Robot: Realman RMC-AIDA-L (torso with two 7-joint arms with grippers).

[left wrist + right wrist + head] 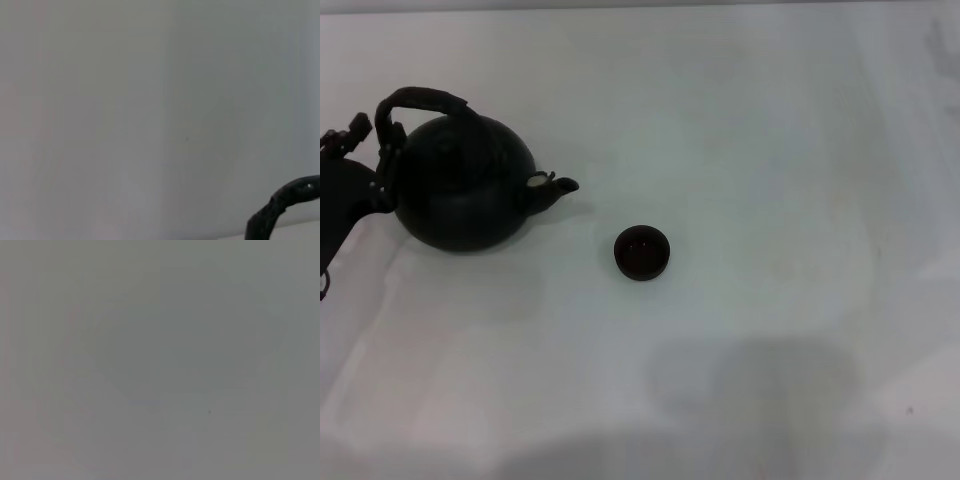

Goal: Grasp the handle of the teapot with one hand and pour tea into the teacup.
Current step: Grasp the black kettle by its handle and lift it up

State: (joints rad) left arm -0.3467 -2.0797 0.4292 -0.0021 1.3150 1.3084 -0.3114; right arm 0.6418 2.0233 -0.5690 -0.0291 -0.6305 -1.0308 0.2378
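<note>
The teapot (465,190) sat at the table's (770,120) left, spout aimed at the teacup (642,252) nearby. The left gripper (365,150) crowded the handle (420,100); its grip I couldn't tell.
</note>
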